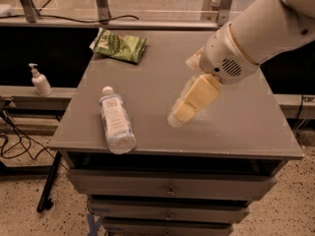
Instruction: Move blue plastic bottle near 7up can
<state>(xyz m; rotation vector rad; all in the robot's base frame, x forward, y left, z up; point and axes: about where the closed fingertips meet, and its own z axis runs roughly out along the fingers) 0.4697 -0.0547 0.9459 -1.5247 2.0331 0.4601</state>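
Jaw spread is fully open. Your gripper (183, 113) hangs empty over the table (236, 127), right of the blue plastic bottle (117, 121) lying front-left, presumably lining up a pickup. No 7up can is visible.

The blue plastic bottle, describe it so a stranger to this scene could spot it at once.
On the grey cabinet top, look at the front left area, left of the gripper hovering over the middle. The blue plastic bottle lies on its side there, white cap toward the back. It is clear and pale blue, unlike the green snack bag at the back.
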